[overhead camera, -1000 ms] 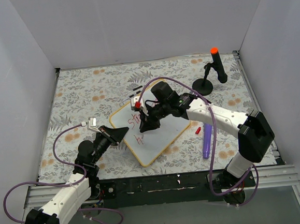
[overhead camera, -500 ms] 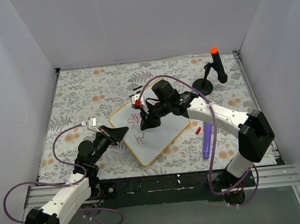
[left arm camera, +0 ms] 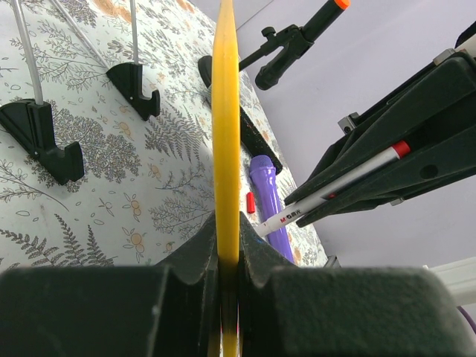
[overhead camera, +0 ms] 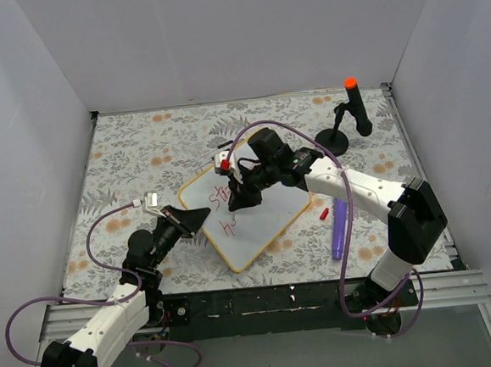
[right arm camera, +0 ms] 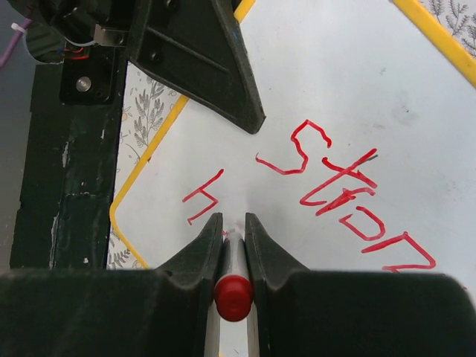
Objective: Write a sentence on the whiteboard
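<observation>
Right gripper nudged slightly farther up the glossy white whiteboard, rounded corners, thin yellow frame, held askew mid-table above floral cloth, red scrawled sentence in two unfinished lines, jaws pinching slim white red-capped marker, left gripper clamped tight on the frame edge.

Left hand clamped tight, arm stretched low — right hand pinched closed, wrist angled downward.

Robot lab test cell, plain white partition walls, floral-covered table
</observation>
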Available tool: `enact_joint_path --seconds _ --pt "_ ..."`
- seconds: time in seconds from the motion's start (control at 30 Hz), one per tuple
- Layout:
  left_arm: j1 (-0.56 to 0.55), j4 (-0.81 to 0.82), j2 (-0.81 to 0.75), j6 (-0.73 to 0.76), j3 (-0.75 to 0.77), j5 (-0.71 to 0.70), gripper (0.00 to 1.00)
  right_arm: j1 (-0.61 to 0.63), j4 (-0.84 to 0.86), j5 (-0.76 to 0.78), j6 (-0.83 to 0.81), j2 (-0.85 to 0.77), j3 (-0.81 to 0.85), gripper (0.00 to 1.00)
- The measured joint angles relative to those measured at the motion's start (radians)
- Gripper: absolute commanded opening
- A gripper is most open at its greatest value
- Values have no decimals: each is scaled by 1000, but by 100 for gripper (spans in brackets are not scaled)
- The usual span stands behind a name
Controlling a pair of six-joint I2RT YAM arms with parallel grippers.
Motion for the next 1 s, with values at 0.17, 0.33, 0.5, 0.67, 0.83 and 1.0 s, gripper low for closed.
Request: enact_joint_path --seconds 0.17,0.33,0.5,0.67,0.83,1.0 --pt "0 0 0 0 0 0 0 3 1 -27 3 6 0 1" --pt "0 0 0 0 0 0 0 8 2 -45 2 11 0 1" --pt "0 0 0 0 0 0 0 8 5 -53 2 12 -5 1" --pt "0 0 -1 0 0 0 0 8 5 -68 2 12 -27 1" --pt "0 -1 -1 1 0 0 0 8 2 -83 2 11 -53 1" --pt "0 -1 -3 5 0 0 0 8 0 -77 2 8 -59 1"
